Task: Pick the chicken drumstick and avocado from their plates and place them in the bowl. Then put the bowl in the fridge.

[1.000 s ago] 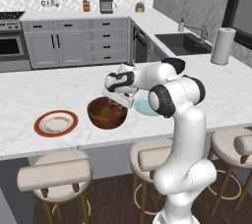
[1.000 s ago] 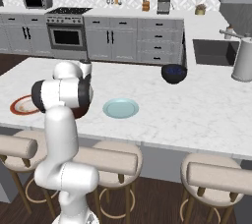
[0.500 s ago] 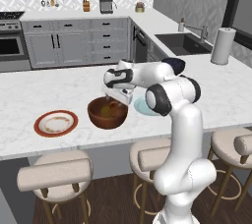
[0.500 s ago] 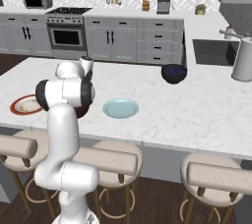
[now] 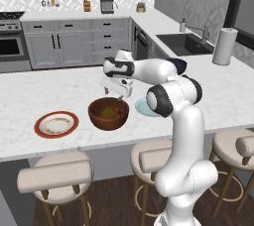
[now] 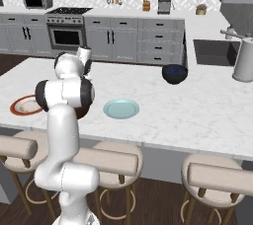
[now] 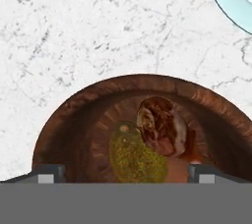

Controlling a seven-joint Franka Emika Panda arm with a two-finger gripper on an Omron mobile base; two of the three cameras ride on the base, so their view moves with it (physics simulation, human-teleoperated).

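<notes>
The deep round bowl of dark reddish-brown wood (image 7: 142,125) sits on the white marble counter (image 5: 59,88) with both foods already inside it: the knobbly olive-green avocado (image 7: 134,155) lies at about seven o'clock of the bowl's floor in the hand view, touching the glossy brown chicken drumstick (image 7: 161,126) just beside it toward one o'clock. The two-finger gripper (image 7: 125,173) hangs directly over the bowl with its jaws spread wide and nothing between them. In the left base view the white plate with the red-brown rim (image 5: 56,124) lies bare at nine o'clock of the bowl, and the plain pale blue-green plate (image 6: 121,108) is likewise bare at three o'clock, half behind the arm. So the filling step looks done, and the step in hand is probably the turn to the bowl itself. The next move calls for a grip on the bowl's rim, likely one finger inside and one outside, before it is carried level to the fridge.
</notes>
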